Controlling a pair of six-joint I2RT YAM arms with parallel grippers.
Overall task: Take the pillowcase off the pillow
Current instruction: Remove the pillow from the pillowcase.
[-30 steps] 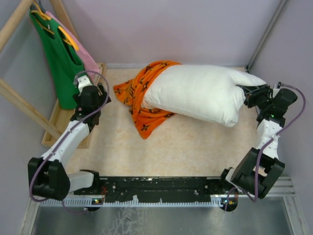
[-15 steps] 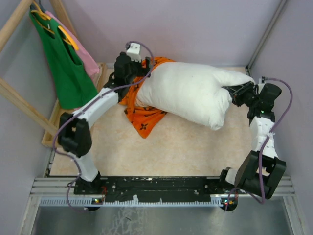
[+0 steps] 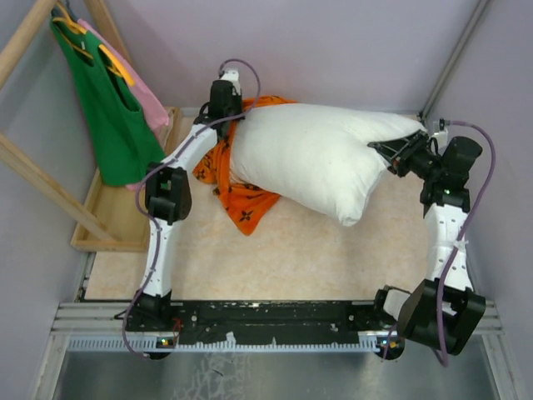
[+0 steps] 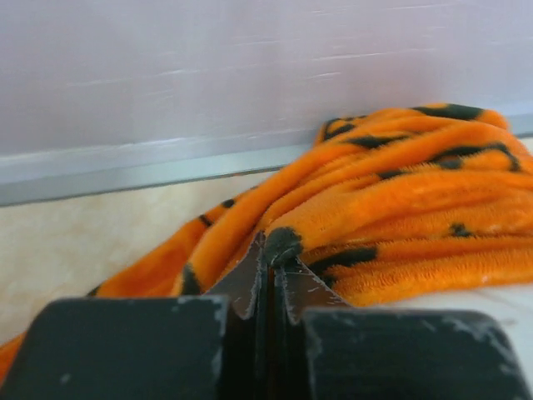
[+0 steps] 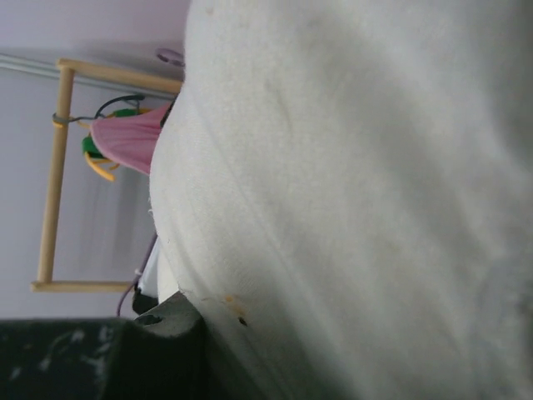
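Note:
The plump white pillow lies across the back of the table, its left end still inside the bunched orange pillowcase with black motifs. My left gripper reaches to the back wall and is shut on a fold of the pillowcase; in the left wrist view the tips pinch a dark-printed ridge of cloth. My right gripper is shut on the pillow's right end, which is raised. The pillow fills the right wrist view, where one finger presses against it and the other is hidden.
A green tank top and a pink garment hang on a wooden rack at the left. Its wooden base lies on the table's left edge. The back wall stands right behind the pillow. The arms' rail runs along the front.
My left arm swung from the left side to the back of the pillowcase and shut on its cloth. My right gripper drew the pillow's end leftward and up.

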